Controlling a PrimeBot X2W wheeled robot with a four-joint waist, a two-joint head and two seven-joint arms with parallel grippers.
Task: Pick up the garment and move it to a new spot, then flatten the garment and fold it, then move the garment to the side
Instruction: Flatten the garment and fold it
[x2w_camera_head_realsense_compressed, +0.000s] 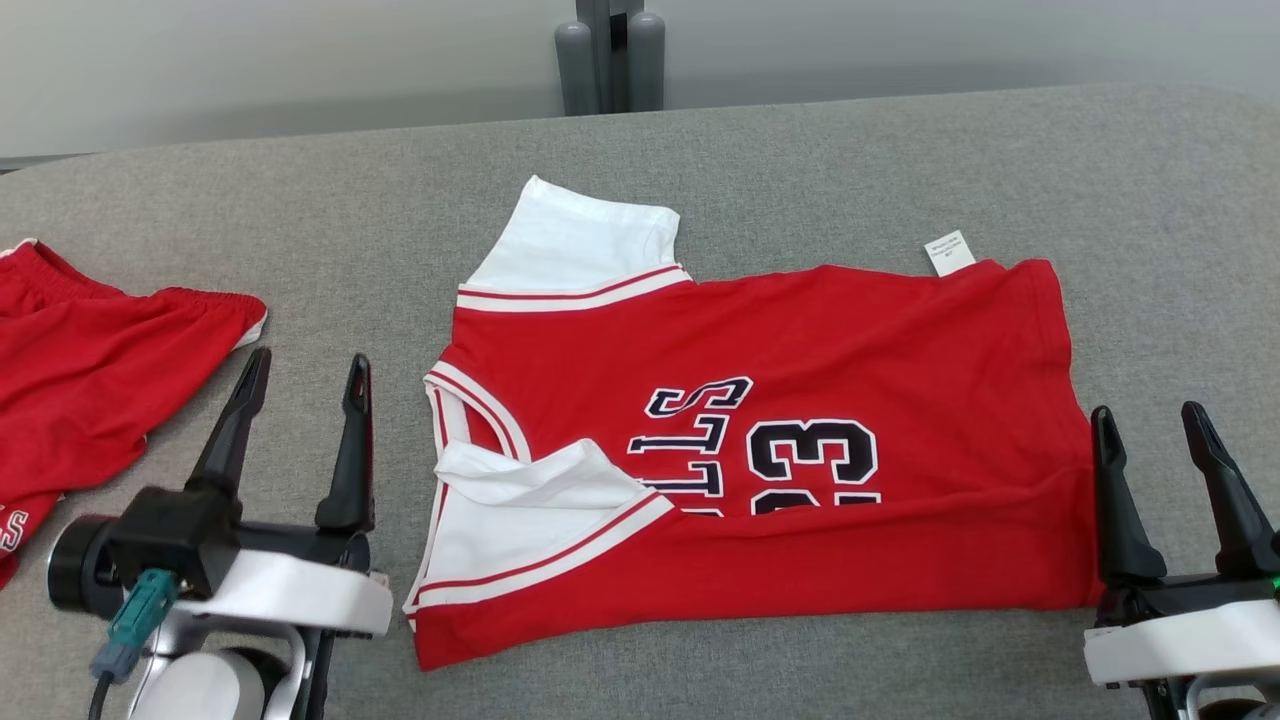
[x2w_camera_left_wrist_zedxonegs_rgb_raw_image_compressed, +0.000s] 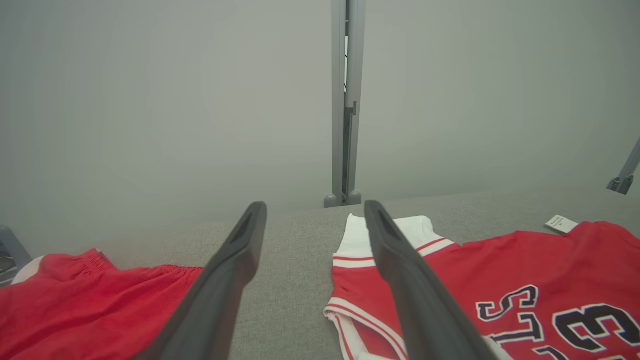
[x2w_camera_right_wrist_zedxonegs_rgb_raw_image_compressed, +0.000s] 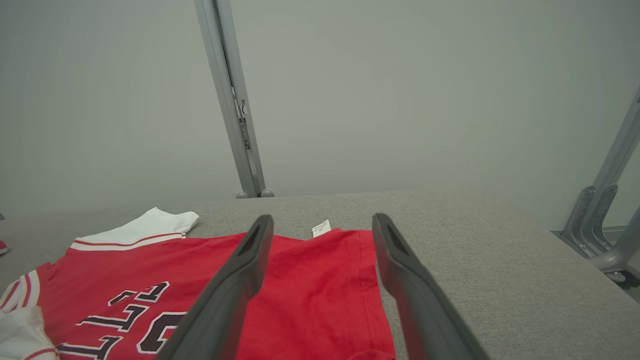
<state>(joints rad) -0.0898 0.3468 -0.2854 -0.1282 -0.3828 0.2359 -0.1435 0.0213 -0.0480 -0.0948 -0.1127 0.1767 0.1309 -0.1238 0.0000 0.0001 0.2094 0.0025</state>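
Note:
The garment (x2w_camera_head_realsense_compressed: 820, 380) is a red jersey with white sleeves and dark lettering, lying flat on the grey table (x2w_camera_head_realsense_compressed: 800, 160) with its near long edge folded over. Its collar end points left, its hem right. My left gripper (x2w_camera_head_realsense_compressed: 305, 370) stands open just left of the collar, touching nothing. My right gripper (x2w_camera_head_realsense_compressed: 1150, 420) is open at the hem's near corner, empty. The left wrist view shows the garment (x2w_camera_left_wrist_zedxonegs_rgb_raw_image_compressed: 500, 280) to the right of my left gripper (x2w_camera_left_wrist_zedxonegs_rgb_raw_image_compressed: 315, 210). In the right wrist view the hem of the garment (x2w_camera_right_wrist_zedxonegs_rgb_raw_image_compressed: 310, 280) lies between and under the fingers of my right gripper (x2w_camera_right_wrist_zedxonegs_rgb_raw_image_compressed: 322, 222).
A second red piece, shorts (x2w_camera_head_realsense_compressed: 90, 370), lies at the table's left edge, close to my left gripper. A grey post (x2w_camera_head_realsense_compressed: 610, 50) stands behind the table's far edge. A white care label (x2w_camera_head_realsense_compressed: 948, 252) sticks out at the jersey's far hem. Metal frame legs (x2w_camera_right_wrist_zedxonegs_rgb_raw_image_compressed: 605, 220) stand off the right.

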